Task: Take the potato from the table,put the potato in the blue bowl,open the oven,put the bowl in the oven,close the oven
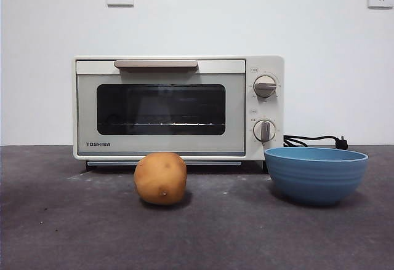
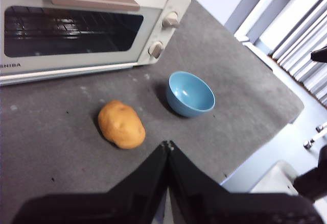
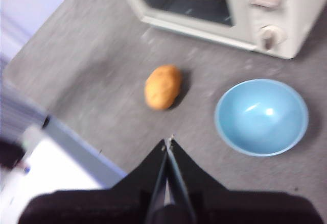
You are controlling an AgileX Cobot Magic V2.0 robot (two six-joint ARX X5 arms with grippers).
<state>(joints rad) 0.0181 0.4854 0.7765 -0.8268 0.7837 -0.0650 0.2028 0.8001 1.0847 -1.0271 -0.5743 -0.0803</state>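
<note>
Potato [image 1: 160, 178] sits on the dark grey table [image 1: 61, 221] before the closed Toshiba oven [image 1: 178, 107], the empty blue bowl [image 1: 316, 174] well apart beside it, while left gripper [image 2: 167, 144] and right gripper [image 3: 168, 142] hover with fingers pressed together.

On the desk [image 1: 61, 233], the potato [image 1: 160, 178] lies before the oven [image 1: 178, 107]; the bowl [image 1: 316, 174] stands to its right, apart.
</note>
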